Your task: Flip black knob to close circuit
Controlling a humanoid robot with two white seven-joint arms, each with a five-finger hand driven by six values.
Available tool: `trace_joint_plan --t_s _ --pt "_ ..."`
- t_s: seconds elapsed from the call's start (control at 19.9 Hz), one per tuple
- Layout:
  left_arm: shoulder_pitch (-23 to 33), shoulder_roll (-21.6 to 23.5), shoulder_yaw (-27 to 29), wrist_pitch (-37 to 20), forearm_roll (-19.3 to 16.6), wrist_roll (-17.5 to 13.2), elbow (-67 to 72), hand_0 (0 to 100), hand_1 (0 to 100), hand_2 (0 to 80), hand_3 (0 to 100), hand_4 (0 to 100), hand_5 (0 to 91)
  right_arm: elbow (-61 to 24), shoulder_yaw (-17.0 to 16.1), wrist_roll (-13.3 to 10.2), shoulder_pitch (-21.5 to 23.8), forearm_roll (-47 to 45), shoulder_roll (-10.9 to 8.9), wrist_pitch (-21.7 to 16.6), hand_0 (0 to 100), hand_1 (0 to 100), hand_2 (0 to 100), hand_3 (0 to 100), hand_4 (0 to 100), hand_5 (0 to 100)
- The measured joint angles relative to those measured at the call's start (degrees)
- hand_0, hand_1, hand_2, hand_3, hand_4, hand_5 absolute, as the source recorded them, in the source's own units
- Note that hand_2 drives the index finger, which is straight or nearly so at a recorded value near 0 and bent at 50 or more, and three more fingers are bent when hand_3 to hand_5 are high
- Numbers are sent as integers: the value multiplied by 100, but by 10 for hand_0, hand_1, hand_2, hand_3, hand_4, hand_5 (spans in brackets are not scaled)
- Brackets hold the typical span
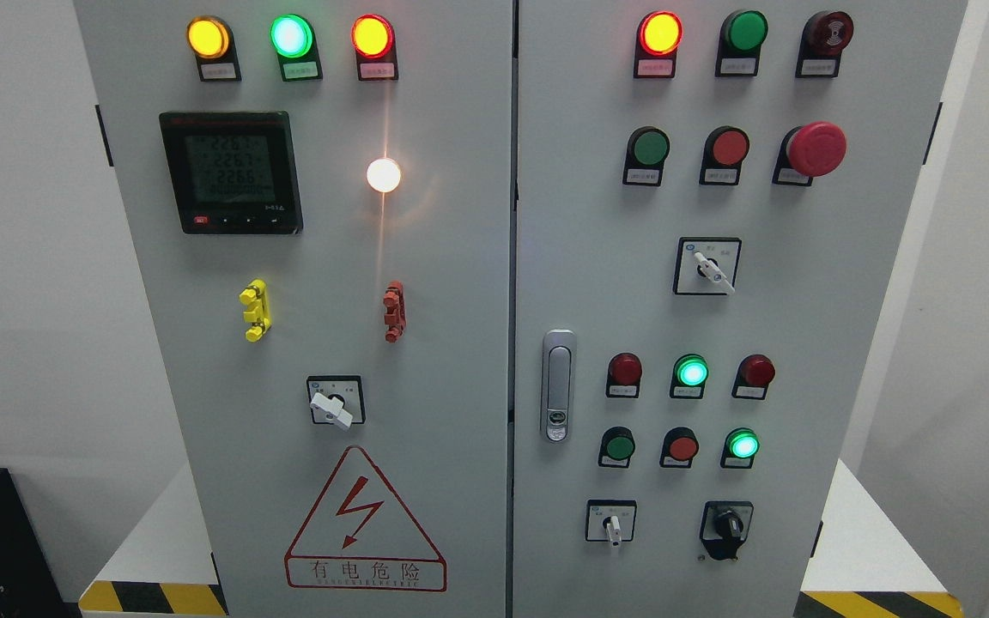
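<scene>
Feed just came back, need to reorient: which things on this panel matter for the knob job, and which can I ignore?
For the job:
black knob, lower right of the right door

Ignore:
white selector switches
red mushroom button
door handle
digital meter
indicator lamps

Neither hand is in view.

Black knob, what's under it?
The black knob sits on a black square plate on the grey cabinet door. Just below is a small dark dot. Anything behind the door is hidden.

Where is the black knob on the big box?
In the head view, the black knob sits at the bottom right of the right door, beside a white-handled switch and below a lit green light.
</scene>
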Motion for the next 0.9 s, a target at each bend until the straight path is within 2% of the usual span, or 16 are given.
trace_joint_plan --t_s 0.5,0.9 --pt "0 0 0 0 0 0 0 120 556 0 0 0 0 -66 -202 243 -548 6 25 289 0 0 926 1000 936 960" --pt "0 0 0 0 0 0 0 120 556 0 0 0 0 -109 -270 387 -782 5 14 502 0 0 925 1000 936 961"
